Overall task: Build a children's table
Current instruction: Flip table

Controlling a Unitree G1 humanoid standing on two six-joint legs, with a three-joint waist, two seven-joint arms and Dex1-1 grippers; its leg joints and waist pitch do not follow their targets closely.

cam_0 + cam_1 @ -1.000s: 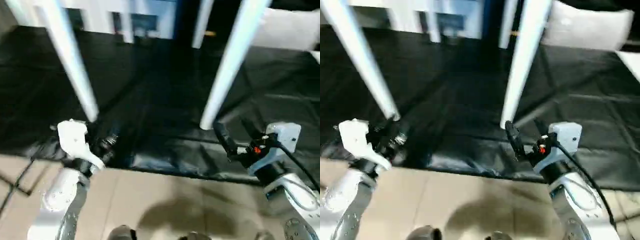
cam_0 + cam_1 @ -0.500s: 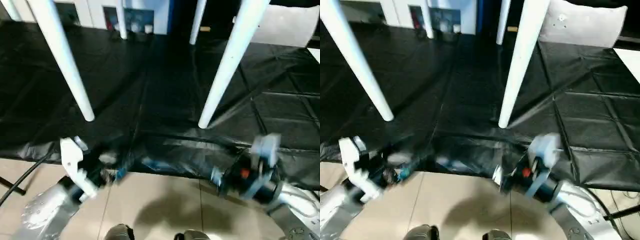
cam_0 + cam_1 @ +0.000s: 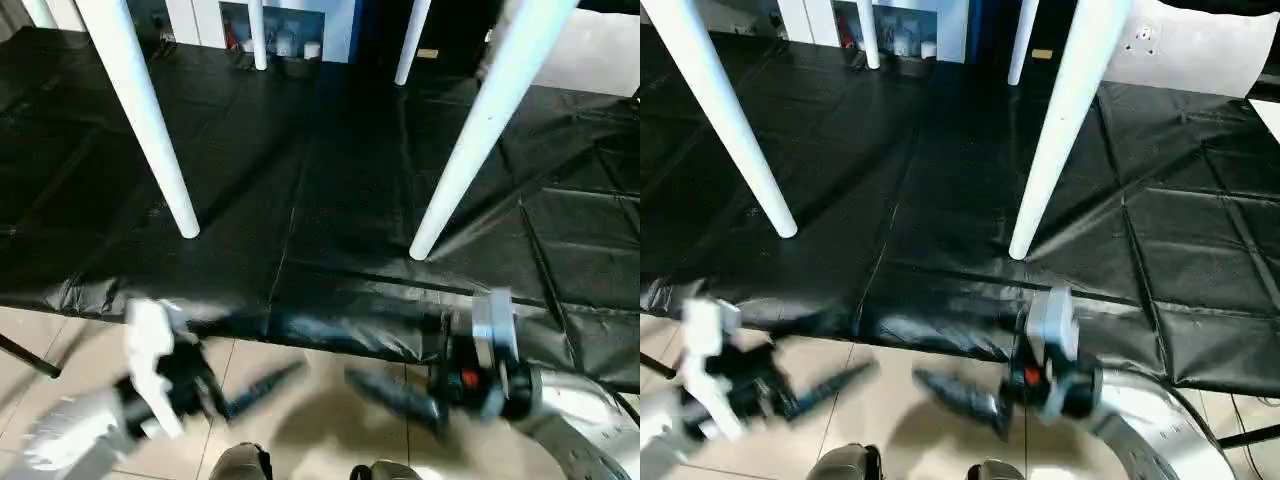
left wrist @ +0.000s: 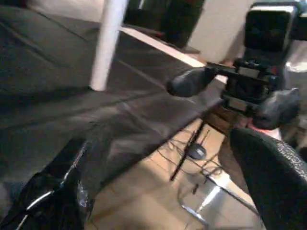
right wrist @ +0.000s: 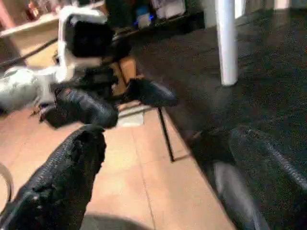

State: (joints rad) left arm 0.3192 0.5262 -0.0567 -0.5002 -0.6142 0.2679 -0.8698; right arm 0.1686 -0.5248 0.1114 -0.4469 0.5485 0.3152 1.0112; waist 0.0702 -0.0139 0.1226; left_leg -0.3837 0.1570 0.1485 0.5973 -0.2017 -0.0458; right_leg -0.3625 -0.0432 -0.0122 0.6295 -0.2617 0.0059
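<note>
L gripper (image 3: pixel 255 388): drawn back past worktable edge, over the floor; 1 s ago it was up at the near-left leg. Fingers spread, empty.
R gripper (image 3: pixel 385 392): same retreat, tips point toward L; open, nothing held (motion-blurred).
Worktable (image 3: pixel 330 190): black cover, wrinkled at front edge.
Children's table: stands upright on worktable; near legs (image 3: pixel 140 105) and (image 3: pixel 480 125), far legs (image 3: pixel 258 35), (image 3: pixel 412 42); top out of frame.
Meaning: arms withdrawn, all 4 legs seated; build looks done.
</note>
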